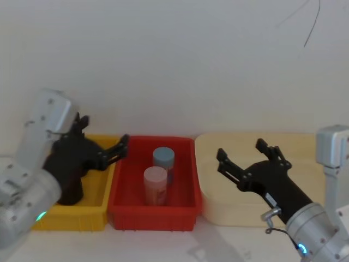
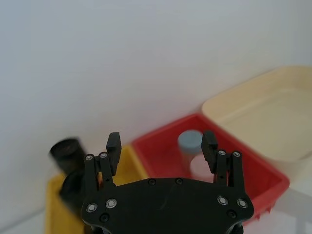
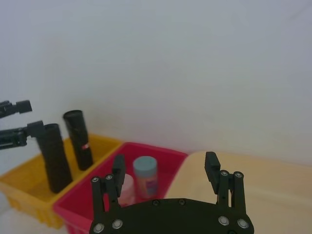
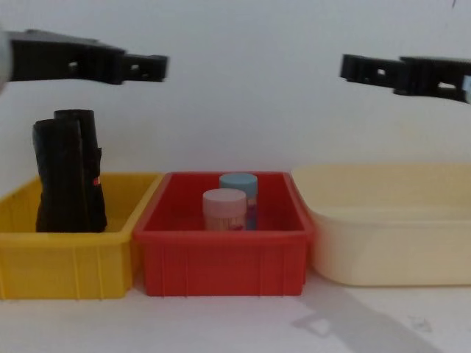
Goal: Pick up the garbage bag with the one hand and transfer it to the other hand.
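The garbage bag (image 4: 61,176), a plain matte black roll, stands upright in the yellow bin (image 4: 66,265); it also shows in the right wrist view (image 3: 53,157) and the head view (image 1: 71,191). Behind it stands a like black roll with a small red mark (image 3: 79,140). My left gripper (image 1: 103,131), on the green-lit arm, hovers open above the yellow bin, over the rolls, holding nothing (image 2: 161,141). My right gripper (image 1: 241,149), on the blue-lit arm, hangs open and empty over the cream tub (image 3: 165,162). From the chest, both grippers (image 4: 143,68) (image 4: 360,68) are well above the bins.
A red bin (image 1: 152,214) stands between the yellow bin and the cream tub (image 1: 218,210). It holds a blue-lidded jar (image 1: 163,158) and a pink-lidded jar (image 1: 155,183). A white wall rises close behind the bins.
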